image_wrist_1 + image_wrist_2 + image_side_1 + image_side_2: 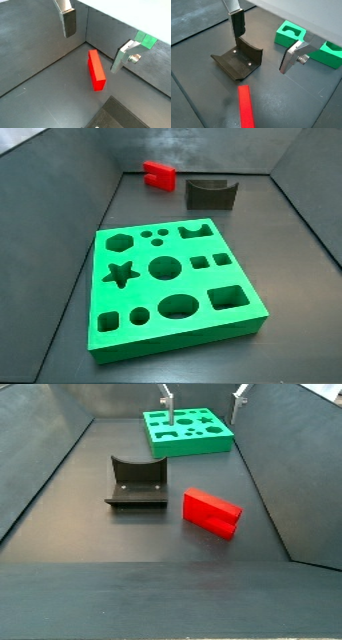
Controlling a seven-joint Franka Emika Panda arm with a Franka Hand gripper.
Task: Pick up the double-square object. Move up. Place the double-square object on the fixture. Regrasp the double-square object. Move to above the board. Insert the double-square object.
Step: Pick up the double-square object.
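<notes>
The gripper (93, 42) hung with its two silver fingers (69, 22) spread wide apart and nothing between the dark pads. In both wrist views the gap between the fingers was empty, showing only the dark floor (40, 55) and the objects on it below. In a side view the fingers (166, 404) appeared at the far end of the enclosure, above the board (187, 431), well apart from the fixture.

The red block (160, 174) lay on the floor, untouched by the gripper. In a side view it sat just beside the fixture (210, 193), with a narrow strip of floor separating the two. In another side view the red block (213, 513) rested near the fixture (135, 482), on the side away from the board. In a wrist view the red block (97, 70) appeared as a long narrow bar lying below the open fingers.

The fixture stood upright on the floor with its curved notch facing up. In a wrist view the fixture (239, 60) lay beneath the fingers, and one end of the red block (246, 106) pointed toward it.

The board (171, 287) lay flat, its holes unfilled, well apart from the fixture.
</notes>
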